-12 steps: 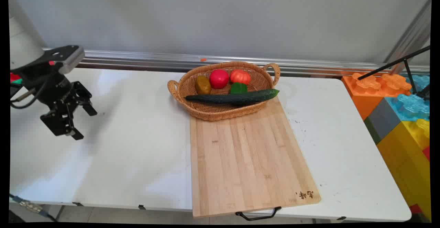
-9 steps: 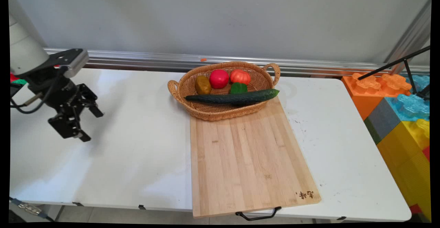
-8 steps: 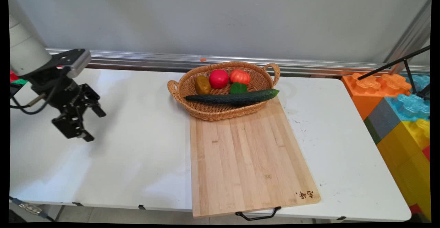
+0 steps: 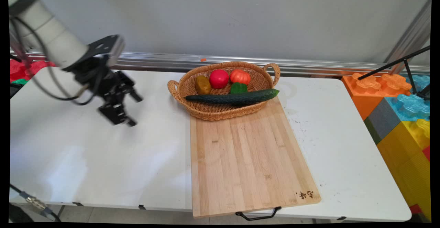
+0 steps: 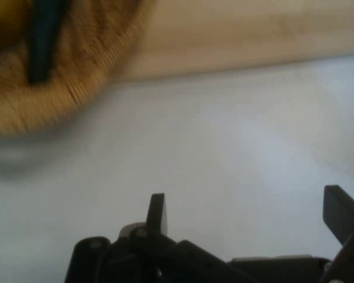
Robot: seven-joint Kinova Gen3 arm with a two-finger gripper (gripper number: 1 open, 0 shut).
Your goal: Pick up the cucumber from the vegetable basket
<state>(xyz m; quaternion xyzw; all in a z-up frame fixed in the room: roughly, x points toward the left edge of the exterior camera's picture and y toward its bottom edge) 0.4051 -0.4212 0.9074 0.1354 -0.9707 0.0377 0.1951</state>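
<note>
Black gripper, fingers spread w/ nothing between, hangs over white table, at 9 o'clock from wicker basket of veg.

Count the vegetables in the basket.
5. In the basket: cucumber across the front, potato back left, tomato centre, orange pumpkin right, green pepper below it. More may hide underneath.

Robot lab, white table, aluminium rail, giant toy blocks
</note>
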